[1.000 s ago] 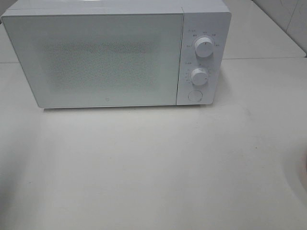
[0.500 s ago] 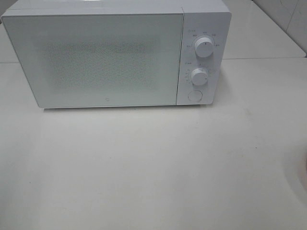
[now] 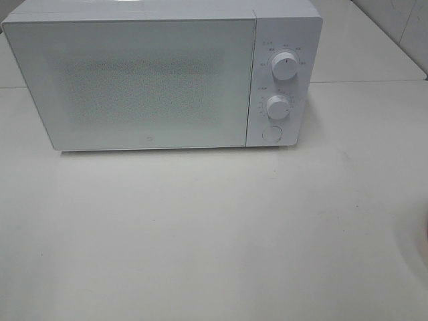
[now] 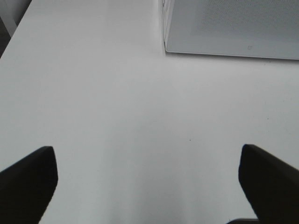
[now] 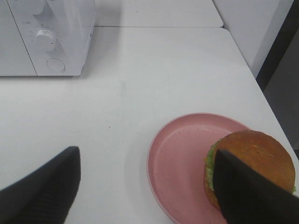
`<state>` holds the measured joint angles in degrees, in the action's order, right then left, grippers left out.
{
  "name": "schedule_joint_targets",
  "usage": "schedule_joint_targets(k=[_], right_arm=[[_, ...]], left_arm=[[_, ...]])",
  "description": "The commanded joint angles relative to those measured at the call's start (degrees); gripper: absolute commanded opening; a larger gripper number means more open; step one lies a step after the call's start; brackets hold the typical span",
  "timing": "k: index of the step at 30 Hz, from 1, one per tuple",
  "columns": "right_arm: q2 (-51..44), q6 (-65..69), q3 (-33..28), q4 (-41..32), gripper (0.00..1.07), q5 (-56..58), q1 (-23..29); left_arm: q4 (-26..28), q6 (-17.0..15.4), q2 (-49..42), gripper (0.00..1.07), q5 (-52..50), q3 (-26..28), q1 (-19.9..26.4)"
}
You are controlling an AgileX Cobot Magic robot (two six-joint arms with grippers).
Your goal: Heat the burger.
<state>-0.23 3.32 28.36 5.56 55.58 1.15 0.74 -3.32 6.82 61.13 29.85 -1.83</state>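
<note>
Two grippers, and the right gripper (image 5: 145, 186) is the nearer: we are holding its jaws spread wide and empty, with the burger (image 5: 252, 170) just beside one finger, sitting off-centre on the pink plate (image 5: 180, 163). Roundish, it is offering no long axis. The table edge (image 5: 261, 88) is running close beyond the plate; bare table is lying between us and the shut microwave (image 5: 46, 37). Our left gripper (image 4: 149, 186), also wide and empty, is hovering over bare table.

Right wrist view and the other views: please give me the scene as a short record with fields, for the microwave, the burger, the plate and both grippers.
microwave: white microwave at the back of the white table, door shut
controls: two dials, upper and lower, with a round button below
burger: burger on the plate, toward one side of it
plate: pink plate on the table, apart from the microwave
left gripper: left gripper open, above bare table, holding nothing
right gripper: right gripper open, above the plate's edge, holding nothing
</note>
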Motion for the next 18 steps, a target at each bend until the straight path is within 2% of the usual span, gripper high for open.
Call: schedule_joint_targets(k=[1, 5, 18], right_arm=[[-1.5, -0.5, -0.1, -0.1, 0.75, -0.5, -0.4], [-1.5, -0.5, -0.1, -0.1, 0.75, -0.5, -0.4], [-1.5, -0.5, -0.1, -0.1, 0.75, -0.5, -0.4]], left_arm=[[0.1, -0.2, -2.2, 0.98, 0.2, -0.2, 0.2], [0.1, -0.2, -8.3, 0.98, 0.1, -0.2, 0.2], [0.2, -0.2, -8.4, 0.98, 0.1, -0.2, 0.2]])
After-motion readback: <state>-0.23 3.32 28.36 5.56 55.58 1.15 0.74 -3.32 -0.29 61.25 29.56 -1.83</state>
